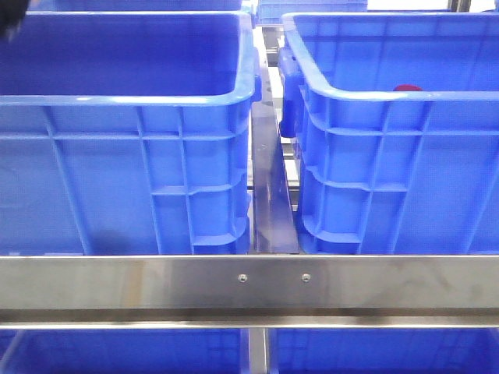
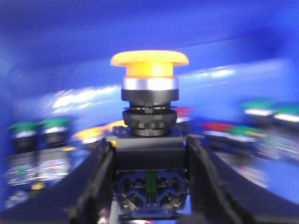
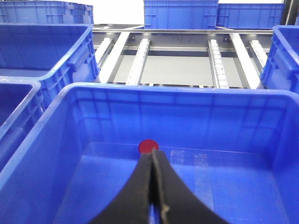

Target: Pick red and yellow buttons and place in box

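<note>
A yellow mushroom-cap button [image 2: 149, 63] stands upright, its black and blue switch body clamped between the fingers of my left gripper [image 2: 149, 182], which is shut on it inside a blue crate. In the right wrist view, my right gripper [image 3: 153, 157] is shut with nothing in it, above the floor of the box [image 3: 173, 92]. A red button [image 3: 147, 145] lies on that floor by the far wall, just past the fingertips. The front view shows the box [image 1: 374, 156] on the right, with a red sliver [image 1: 407, 88] above its rim. Only a blurred bit of one gripper shows in the front view.
A second blue crate [image 1: 117, 156] stands on the left, a narrow gap with a metal rail [image 1: 269, 195] between the two. Blurred green-capped buttons [image 2: 23, 127] and red ones [image 2: 217, 126] lie around the held button. A steel bar [image 1: 249, 280] crosses the front. More crates [image 3: 180, 13] and roller rails [image 3: 217, 60] lie beyond.
</note>
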Controlling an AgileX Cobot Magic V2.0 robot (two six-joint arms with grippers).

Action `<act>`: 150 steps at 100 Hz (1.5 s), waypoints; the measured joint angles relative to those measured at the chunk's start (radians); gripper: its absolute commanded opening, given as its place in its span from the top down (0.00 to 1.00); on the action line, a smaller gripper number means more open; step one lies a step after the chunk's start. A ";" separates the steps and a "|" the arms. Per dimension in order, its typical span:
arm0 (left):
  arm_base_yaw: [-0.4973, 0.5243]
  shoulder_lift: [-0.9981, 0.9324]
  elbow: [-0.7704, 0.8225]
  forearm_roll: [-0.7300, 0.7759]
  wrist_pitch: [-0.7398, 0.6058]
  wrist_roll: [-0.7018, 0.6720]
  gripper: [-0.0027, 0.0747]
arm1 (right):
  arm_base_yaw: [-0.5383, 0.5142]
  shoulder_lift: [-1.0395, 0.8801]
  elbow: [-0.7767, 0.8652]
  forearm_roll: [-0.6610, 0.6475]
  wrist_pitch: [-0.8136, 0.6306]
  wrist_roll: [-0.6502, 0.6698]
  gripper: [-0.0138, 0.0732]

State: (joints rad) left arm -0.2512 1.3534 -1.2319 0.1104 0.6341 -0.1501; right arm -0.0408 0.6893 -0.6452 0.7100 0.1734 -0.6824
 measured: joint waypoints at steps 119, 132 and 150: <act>-0.607 -0.334 0.170 -0.044 -0.001 0.004 0.99 | 0.000 0.000 0.000 0.058 0.114 0.000 0.12; -0.608 -0.328 0.170 -0.044 -0.002 0.004 0.99 | 0.000 0.000 0.000 0.167 0.174 0.000 0.12; -0.608 -0.323 0.170 -0.044 -0.002 0.004 0.99 | 0.000 0.007 -0.005 0.387 0.363 0.000 0.12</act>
State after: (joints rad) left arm -0.8595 1.0304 -1.0624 0.0663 0.6320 -0.1463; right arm -0.0408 0.6966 -0.6501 1.0973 0.5364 -0.6824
